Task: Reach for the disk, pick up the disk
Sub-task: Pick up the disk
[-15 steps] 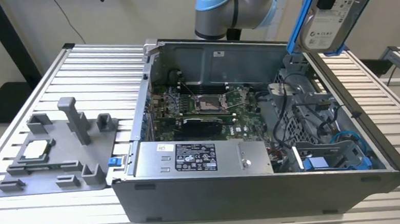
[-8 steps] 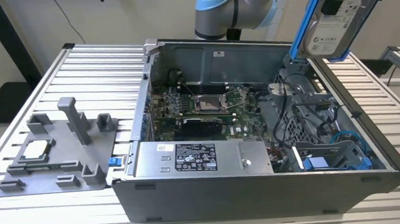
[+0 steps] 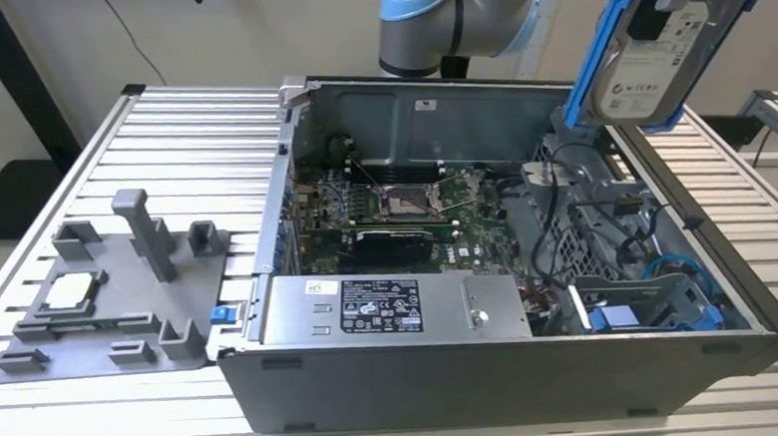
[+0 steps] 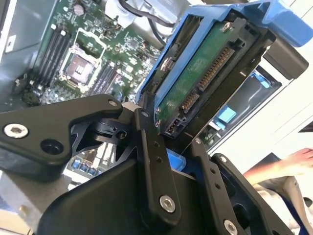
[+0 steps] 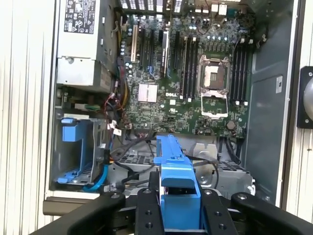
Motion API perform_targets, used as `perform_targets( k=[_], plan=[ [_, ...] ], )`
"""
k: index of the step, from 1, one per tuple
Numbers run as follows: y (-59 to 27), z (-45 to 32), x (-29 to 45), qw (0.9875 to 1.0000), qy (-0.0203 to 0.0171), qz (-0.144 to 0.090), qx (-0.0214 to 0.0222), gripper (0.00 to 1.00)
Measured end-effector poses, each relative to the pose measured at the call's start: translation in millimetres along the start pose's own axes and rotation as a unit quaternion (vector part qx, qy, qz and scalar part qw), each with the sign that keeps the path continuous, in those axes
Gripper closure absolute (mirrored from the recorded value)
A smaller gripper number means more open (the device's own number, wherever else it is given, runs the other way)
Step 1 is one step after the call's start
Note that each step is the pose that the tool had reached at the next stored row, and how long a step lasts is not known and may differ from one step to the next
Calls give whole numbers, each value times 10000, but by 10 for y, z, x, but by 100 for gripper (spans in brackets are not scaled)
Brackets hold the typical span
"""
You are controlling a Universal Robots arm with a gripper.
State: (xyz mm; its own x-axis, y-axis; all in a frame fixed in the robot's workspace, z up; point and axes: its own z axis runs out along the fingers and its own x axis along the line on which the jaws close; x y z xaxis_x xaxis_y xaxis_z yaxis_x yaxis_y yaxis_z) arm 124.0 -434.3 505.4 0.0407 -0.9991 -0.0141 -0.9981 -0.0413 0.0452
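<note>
The disk [image 3: 648, 64], a silver drive with a white label in a blue frame, hangs upright above the far right corner of the open computer case [image 3: 487, 383]. In both wrist views my gripper [image 4: 171, 131] is shut on the disk [image 4: 208, 73], its black fingers [image 4: 146, 147] pressing on either side of the blue frame. The disk's green circuit board and connector show in the second wrist view. In the first wrist view the blue frame [image 5: 175, 169] sticks out between the fingers of my gripper [image 5: 178, 198], well above the motherboard [image 5: 195, 83].
Inside the case are a power supply [image 3: 398, 306], cables, and a fixed blue bracket [image 3: 617, 318] at the front right. A grey fixture [image 3: 118, 294] holding a small square chip [image 3: 68, 293] sits on the slatted table at the exterior view's left. A person's hand [image 4: 291, 164] shows beside the case.
</note>
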Motion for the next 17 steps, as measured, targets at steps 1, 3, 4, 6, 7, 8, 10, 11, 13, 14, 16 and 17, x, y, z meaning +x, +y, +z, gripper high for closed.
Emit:
perform_targets(
  k=[1,3,4,6,7,8,10,11,13,14,16,17],
  plan=[
    [3,0,28,10000,0,0,0,100],
    [9,1,87,10000,1,0,0,100],
    [12,1,118,10000,0,0,0,100],
    [17,2,180,10000,1,0,0,100],
    [20,2,210,10000,0,0,0,100],
    [23,3,240,10000,0,0,0,100],
    [28,3,297,10000,1,0,0,100],
    [30,4,326,10000,0,0,0,100],
    [35,5,385,10000,0,0,0,100],
    [38,5,417,10000,0,0,0,100],
    [43,6,476,10000,0,0,0,100],
    [45,7,502,10000,0,0,0,100]
  ],
)
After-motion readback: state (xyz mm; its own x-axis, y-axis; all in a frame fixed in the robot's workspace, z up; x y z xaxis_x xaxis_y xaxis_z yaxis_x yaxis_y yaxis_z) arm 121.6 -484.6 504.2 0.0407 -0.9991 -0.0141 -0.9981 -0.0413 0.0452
